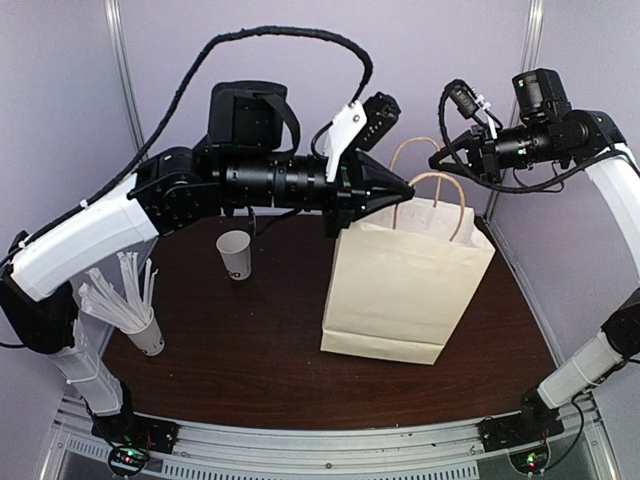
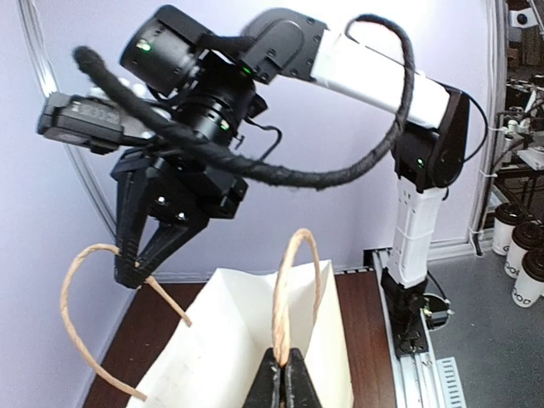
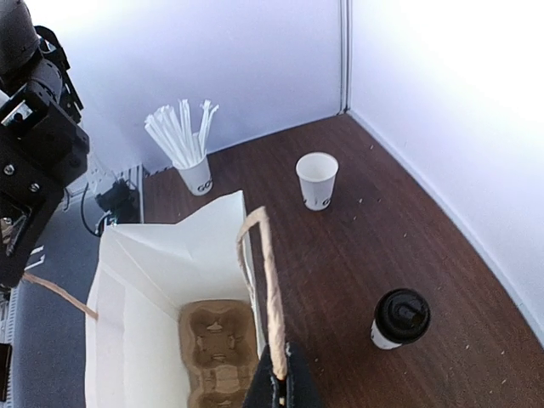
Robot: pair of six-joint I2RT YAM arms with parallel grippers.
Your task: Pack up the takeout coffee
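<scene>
Above dark wooden table [image 1: 240,365], white paper bag [image 1: 400,290] hangs upright, mouth open. One twisted-paper handle [image 2: 293,272] pinched in fully closed left gripper [image 2: 279,378]; other handle [image 3: 268,272] pinched likewise by right gripper [image 3: 276,387]. Brown moulded-pulp cup carrier [image 3: 217,340] lies at bag bottom. Small white paper cup with black lid [image 3: 399,319] stands outside bag, on its far side near back wall.

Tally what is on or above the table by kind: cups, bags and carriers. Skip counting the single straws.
lidded coffee cup: 1
open white cup: 1
cup of straws: 1
paper bag: 1
pulp carrier, inside the bag: 1
Total: 5
</scene>
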